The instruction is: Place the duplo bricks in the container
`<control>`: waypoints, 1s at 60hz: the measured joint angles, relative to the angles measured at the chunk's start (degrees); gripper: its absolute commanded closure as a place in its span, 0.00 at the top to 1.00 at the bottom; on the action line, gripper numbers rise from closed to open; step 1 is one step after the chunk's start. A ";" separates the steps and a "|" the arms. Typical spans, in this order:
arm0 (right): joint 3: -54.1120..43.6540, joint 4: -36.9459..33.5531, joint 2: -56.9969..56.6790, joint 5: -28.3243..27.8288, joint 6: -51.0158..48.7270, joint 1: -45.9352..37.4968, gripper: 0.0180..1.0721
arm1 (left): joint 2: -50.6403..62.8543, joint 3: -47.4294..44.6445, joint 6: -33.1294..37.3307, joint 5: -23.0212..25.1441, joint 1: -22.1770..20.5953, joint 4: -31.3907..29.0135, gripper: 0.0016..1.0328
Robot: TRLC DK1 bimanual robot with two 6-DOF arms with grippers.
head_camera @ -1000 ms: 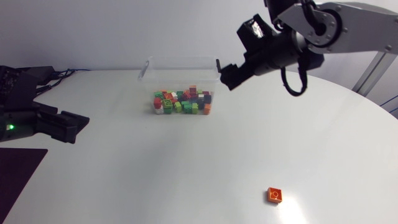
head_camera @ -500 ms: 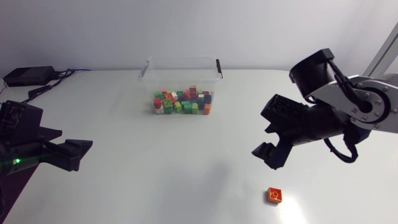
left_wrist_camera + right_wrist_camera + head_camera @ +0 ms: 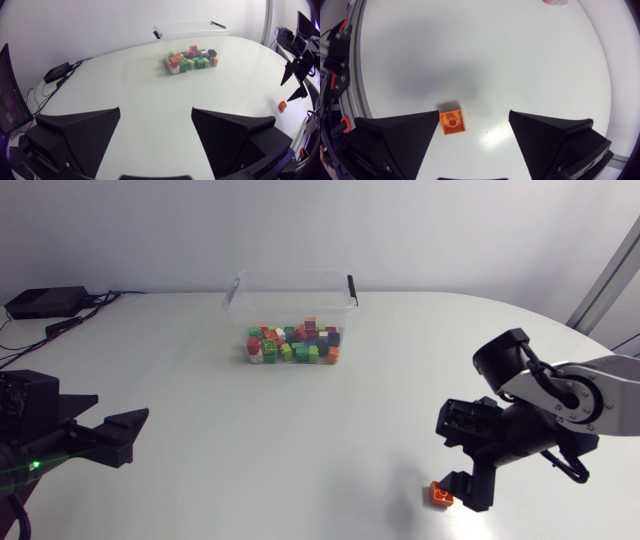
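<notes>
My right pincer [image 3: 466, 486] hangs low over the white round table [image 3: 300, 430], near its front edge on my right side, fingers spread wide and holding nothing. A small orange square duplo brick [image 3: 452, 121] lies upside down on the table between those 2 fingers, close beside 1 of them; whether it touches, I cannot tell. The clear plastic container [image 3: 290, 283] with black clips stands near the far edge, about midway along it, holding a heap of many-coloured duplo bricks [image 3: 293, 343] in its bottom. My left pincer [image 3: 156, 109] sits at the table's left edge, also wide open and empty, well apart from the container.
</notes>
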 measured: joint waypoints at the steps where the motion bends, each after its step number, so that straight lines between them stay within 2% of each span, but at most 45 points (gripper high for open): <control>1: -0.37 -0.02 0.00 0.00 -0.42 0.00 0.95 | -0.09 -0.15 -0.13 0.02 0.00 0.20 0.96; 21: -5.33 -0.50 0.07 0.50 -6.58 0.07 0.93 | -1.44 -3.87 -1.68 -0.20 0.96 5.90 0.96; 37: -5.75 3.58 5.35 0.66 -8.11 0.09 0.89 | -7.13 -7.10 -2.75 -0.63 1.46 7.19 0.96; 42: -5.95 4.52 6.25 0.66 -8.61 0.11 0.80 | -9.03 -7.85 -2.75 -0.66 2.47 7.19 0.96; 47: -6.08 4.74 6.56 0.63 -8.96 0.11 0.65 | -10.29 -9.01 -2.75 -0.92 3.65 8.26 0.96; 53: -6.43 4.96 6.56 0.46 -9.16 0.11 0.33 | -11.85 -10.36 -2.78 -1.33 3.80 8.70 0.96; 55: -6.71 5.05 6.51 0.42 -9.27 0.11 0.26 | -12.50 -10.69 -2.78 -1.46 3.85 8.72 0.96; 60: -7.15 4.52 6.01 0.37 -9.38 0.11 0.26 | -13.73 -11.26 -2.78 -1.92 3.85 9.77 0.96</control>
